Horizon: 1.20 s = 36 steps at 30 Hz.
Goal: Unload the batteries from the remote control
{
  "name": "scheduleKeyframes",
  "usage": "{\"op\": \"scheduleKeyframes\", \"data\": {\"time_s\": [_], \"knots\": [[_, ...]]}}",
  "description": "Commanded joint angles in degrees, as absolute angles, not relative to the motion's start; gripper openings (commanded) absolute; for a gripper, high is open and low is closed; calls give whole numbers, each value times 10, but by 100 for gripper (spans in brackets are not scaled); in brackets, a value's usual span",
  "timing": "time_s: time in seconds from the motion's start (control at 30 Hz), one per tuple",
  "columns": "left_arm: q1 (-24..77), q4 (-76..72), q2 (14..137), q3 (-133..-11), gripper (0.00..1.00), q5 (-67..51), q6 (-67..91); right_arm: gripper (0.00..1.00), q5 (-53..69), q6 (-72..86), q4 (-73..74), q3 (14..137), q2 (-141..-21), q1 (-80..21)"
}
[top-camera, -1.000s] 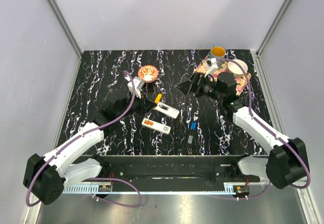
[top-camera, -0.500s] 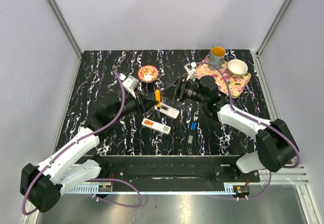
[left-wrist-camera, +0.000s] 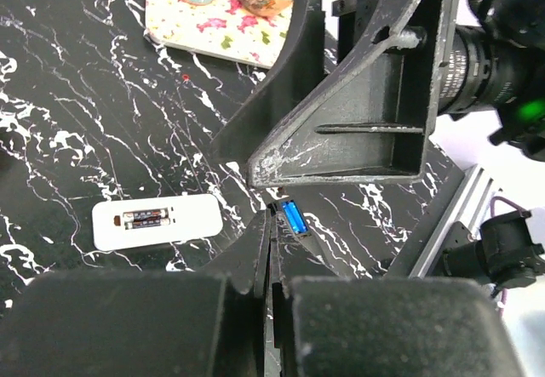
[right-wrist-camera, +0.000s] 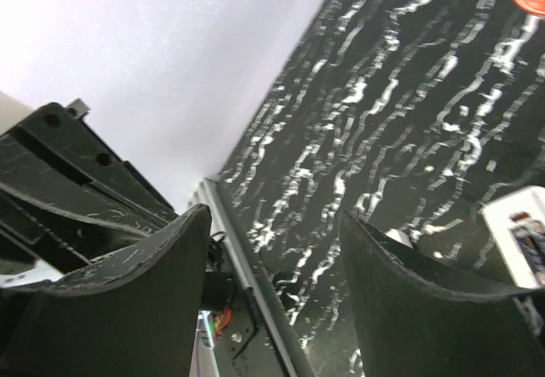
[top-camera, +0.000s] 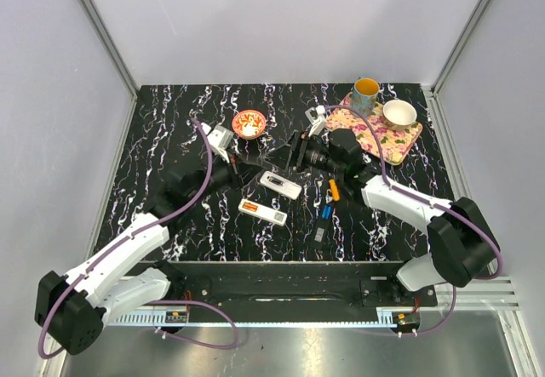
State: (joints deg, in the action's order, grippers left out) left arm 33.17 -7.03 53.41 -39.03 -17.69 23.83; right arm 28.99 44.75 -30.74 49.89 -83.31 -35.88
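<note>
Two white remotes lie mid-table: the far remote (top-camera: 280,185) and the near remote (top-camera: 262,212), which shows an orange cell at its left end. The left wrist view shows one remote (left-wrist-camera: 157,221) with its compartment open and two dark cells inside. One orange screwdriver (top-camera: 333,190) lies loose on the table beside the right forearm. My left gripper (top-camera: 255,171) hovers just left of the far remote, shut on nothing (left-wrist-camera: 271,224). Facing it from the right is my right gripper (top-camera: 282,157), open and empty (right-wrist-camera: 272,215).
A black remote with blue batteries in it lies right of the white remotes. An orange bowl (top-camera: 249,122) sits at the back. A floral tray (top-camera: 387,143) at the back right carries a mug (top-camera: 366,88) and a white bowl (top-camera: 398,113).
The orange screwdriver that stood at my left fingertips now lies on the table farther right. My left gripper has shut. My right gripper came in from the right and narrowed somewhat.
</note>
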Motion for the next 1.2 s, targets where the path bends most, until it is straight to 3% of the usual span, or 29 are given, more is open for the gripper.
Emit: {"op": "scheduleKeyframes", "data": {"time_s": [0.0,0.13,0.23,0.37,0.4,0.53,0.8,1.17], "knots": [[330,-81,570,-402,1,-156,231,71,212,370,-203,534,-808,-360],[330,-64,608,-407,7,-158,213,73,106,291,-80,559,-790,-359],[330,-48,624,-411,19,-161,201,74,26,239,-3,569,-782,-353],[330,-40,614,-407,52,-161,187,75,-25,212,63,558,-777,-317],[330,-37,606,-405,67,-160,180,75,-23,210,69,555,-777,-301],[330,-26,585,-395,87,-152,163,76,-6,194,111,546,-785,-229],[331,-22,580,-384,96,-159,148,85,-77,177,196,590,-845,-153],[330,-33,592,-374,96,-174,149,81,-189,202,279,613,-920,-92]]}}
